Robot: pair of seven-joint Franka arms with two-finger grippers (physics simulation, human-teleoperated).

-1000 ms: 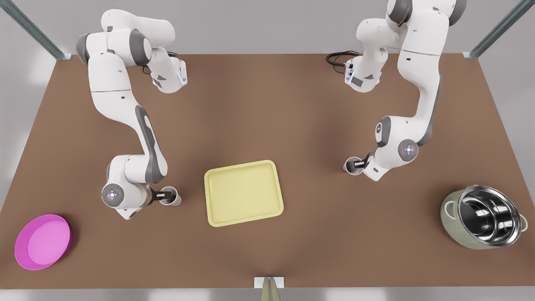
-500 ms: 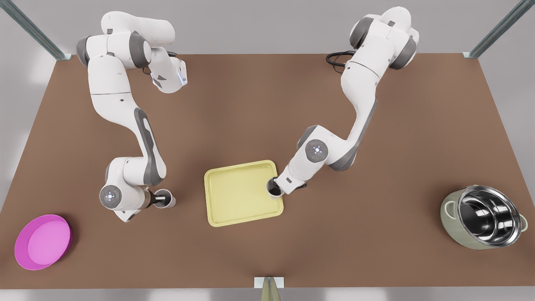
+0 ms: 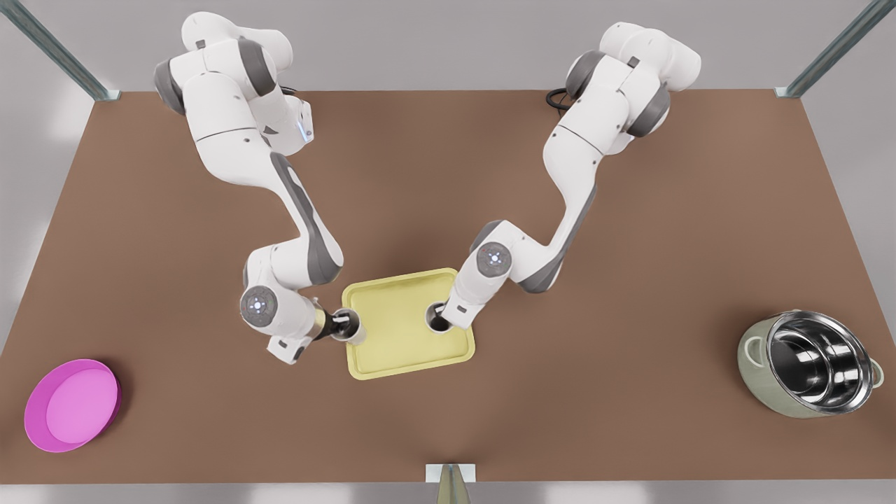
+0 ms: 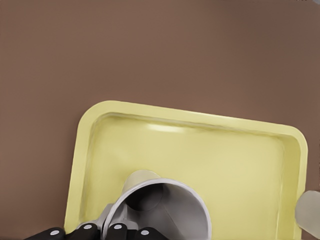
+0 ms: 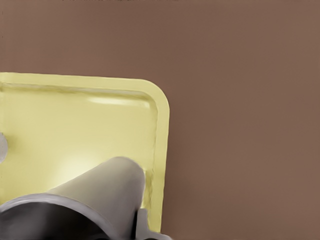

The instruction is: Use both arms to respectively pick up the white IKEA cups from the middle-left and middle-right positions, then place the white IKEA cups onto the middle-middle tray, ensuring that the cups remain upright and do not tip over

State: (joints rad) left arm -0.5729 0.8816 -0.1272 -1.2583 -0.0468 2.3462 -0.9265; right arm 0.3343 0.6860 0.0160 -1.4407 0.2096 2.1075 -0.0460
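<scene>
Left gripper (image 3: 338, 325) pinching left cup (image 3: 348, 327) over tray (image 3: 406, 350) rim at 9 o'clock. Right gripper (image 3: 443, 318) pinching right cup (image 3: 437, 320) over tray interior, 3 o'clock side.

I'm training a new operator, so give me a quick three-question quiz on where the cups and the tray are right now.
1. True or false: the right gripper holds the right cup at the edge of the tray.
2. How many cups are gripped?
3. Fill in: the left gripper holds the left cup over the ____.
Key: 1 false; 2 two; 3 tray.
</scene>
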